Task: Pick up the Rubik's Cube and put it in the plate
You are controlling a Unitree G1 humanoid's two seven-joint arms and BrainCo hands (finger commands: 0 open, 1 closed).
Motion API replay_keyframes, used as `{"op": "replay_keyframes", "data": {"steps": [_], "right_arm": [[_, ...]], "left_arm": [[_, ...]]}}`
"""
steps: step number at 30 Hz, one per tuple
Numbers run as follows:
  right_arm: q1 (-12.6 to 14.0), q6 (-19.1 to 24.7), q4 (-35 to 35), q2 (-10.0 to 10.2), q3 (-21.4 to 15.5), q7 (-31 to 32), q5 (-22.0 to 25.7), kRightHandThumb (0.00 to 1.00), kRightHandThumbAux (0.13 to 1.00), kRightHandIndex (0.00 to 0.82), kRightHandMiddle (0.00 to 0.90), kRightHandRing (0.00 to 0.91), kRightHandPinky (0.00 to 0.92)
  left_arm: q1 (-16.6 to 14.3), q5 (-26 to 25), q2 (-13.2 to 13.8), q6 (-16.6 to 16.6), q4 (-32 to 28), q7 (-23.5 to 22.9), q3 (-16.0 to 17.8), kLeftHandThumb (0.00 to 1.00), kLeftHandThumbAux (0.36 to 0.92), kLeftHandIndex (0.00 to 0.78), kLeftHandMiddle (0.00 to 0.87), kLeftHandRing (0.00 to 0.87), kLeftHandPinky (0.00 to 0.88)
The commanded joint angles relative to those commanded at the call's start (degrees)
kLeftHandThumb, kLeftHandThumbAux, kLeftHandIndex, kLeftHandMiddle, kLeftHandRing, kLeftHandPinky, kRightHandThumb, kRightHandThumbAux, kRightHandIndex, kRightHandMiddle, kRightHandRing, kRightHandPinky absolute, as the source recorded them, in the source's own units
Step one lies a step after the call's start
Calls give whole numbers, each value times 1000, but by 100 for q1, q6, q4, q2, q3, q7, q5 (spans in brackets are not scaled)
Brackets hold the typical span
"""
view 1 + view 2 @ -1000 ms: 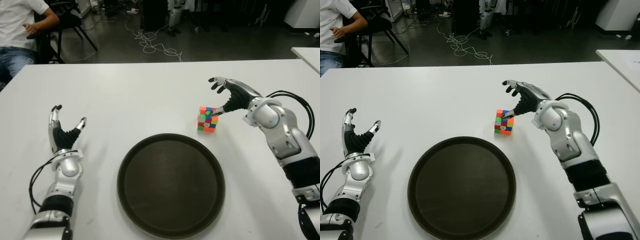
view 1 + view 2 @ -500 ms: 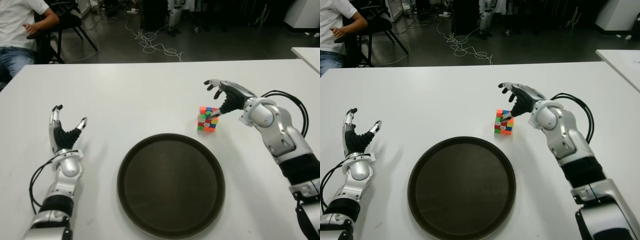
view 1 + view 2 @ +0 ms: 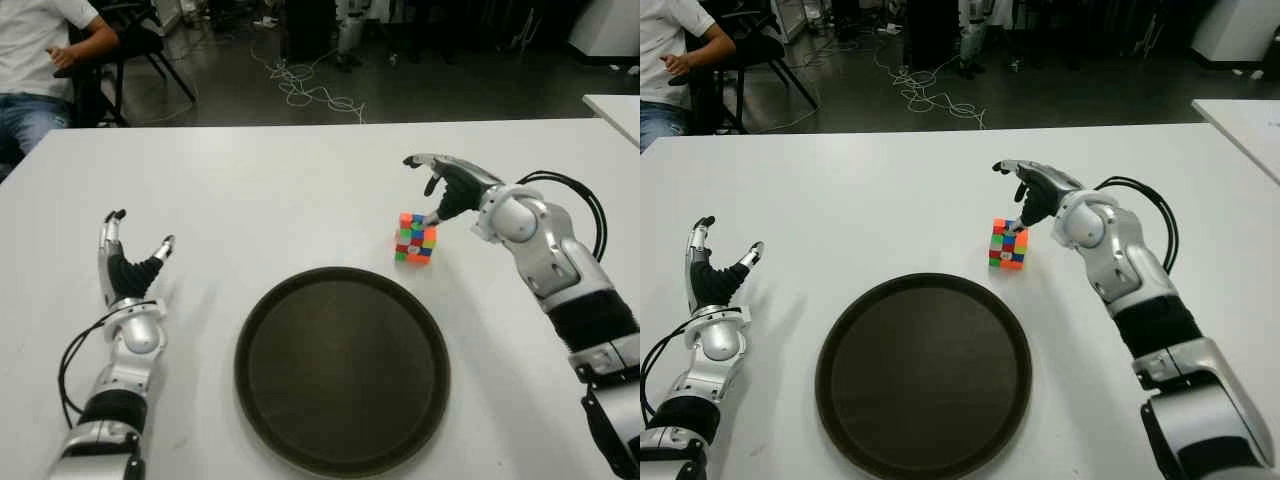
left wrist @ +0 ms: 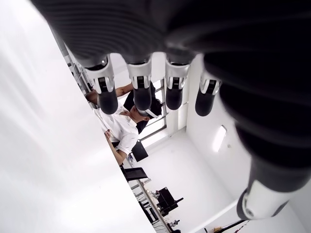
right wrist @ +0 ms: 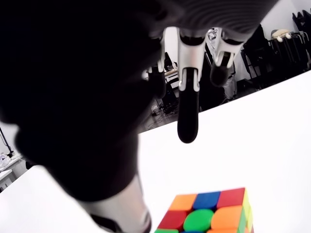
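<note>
The Rubik's Cube (image 3: 415, 238) sits on the white table (image 3: 300, 190), just beyond the rim of the dark round plate (image 3: 342, 368), at about one o'clock from the plate's centre. Cube and plate stand apart, with a narrow strip of bare table between them. The plate holds nothing.

The right hand (image 3: 447, 187) is over the cube's far right side, at roughly one o'clock from it. Its fingers (image 5: 188, 119) are spread and extended above the cube, and its thumb reaches down to the cube's upper right edge; whether it presses there I cannot tell. The hand is not closed around the cube, which stands flat on the table. A black cable loops off the right forearm.

The left hand (image 3: 128, 268) shows at ten o'clock from the plate, well apart from it, fingers pointing up and loosely apart, holding nothing.

Nothing lies between cube and plate. Beyond the table's far edge, at twelve o'clock, cables (image 3: 305, 85) snake over the dark floor. At ten o'clock a person (image 3: 40, 60) in a white shirt and jeans sits on a black chair (image 3: 140, 45). Another white table corner (image 3: 615, 108) shows at two o'clock.
</note>
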Motion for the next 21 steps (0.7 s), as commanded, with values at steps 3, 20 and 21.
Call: {"op": "replay_keyframes", "data": {"steps": [3, 20, 21], "right_arm": [[-73, -21, 170, 54, -2, -103, 5, 152, 998, 0, 102, 721, 149], [-305, -187, 785, 254, -22, -405, 89, 77, 990, 0, 64, 655, 145], [-316, -193, 808, 258, -17, -409, 87, 70, 988, 0, 61, 645, 142]], "left_arm": [[2, -4, -4, -14, 0, 8, 6, 0, 690, 16, 18, 0, 15], [5, 5, -12, -59, 3, 54, 10, 0, 694, 16, 18, 6, 23], [5, 3, -14, -70, 4, 56, 11, 0, 693, 16, 18, 6, 23]]}}
